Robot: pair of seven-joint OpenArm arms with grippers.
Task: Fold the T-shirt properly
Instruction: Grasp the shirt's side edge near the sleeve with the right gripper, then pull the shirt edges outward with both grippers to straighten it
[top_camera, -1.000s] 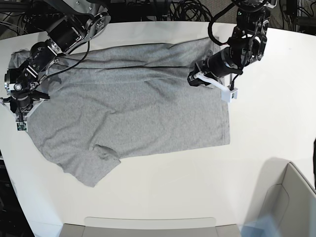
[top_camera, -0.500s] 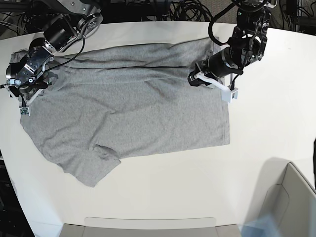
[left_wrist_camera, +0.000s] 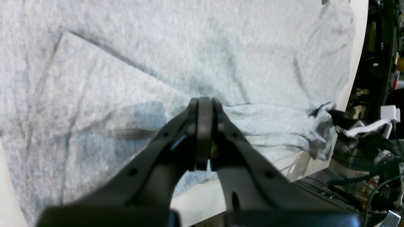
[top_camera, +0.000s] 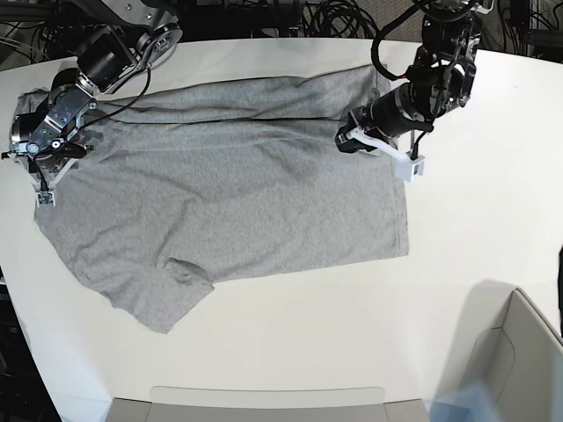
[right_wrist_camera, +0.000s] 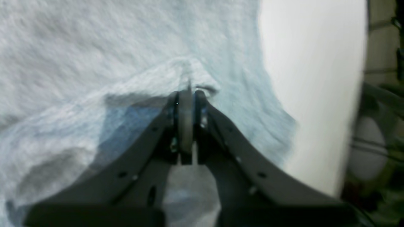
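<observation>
Broadly, the heather-grey short-sleeved cotton T-shirt (top_camera: 237, 193) lies spread on the smooth white rounded table (top_camera: 457, 229), plain side up, its soft knit creased by one long fold line along the far edge; a sleeve curls near the front edge. At the shirt's hem end the left black claw gripper (left_wrist_camera: 203, 108) has its jaws pressed together on a pinch of cloth — fabric bunches beside the tips. At the sleeve end the right black claw gripper (right_wrist_camera: 186, 97) likewise sits clamped on a raised ridge of the cloth — that view is blurred.
</observation>
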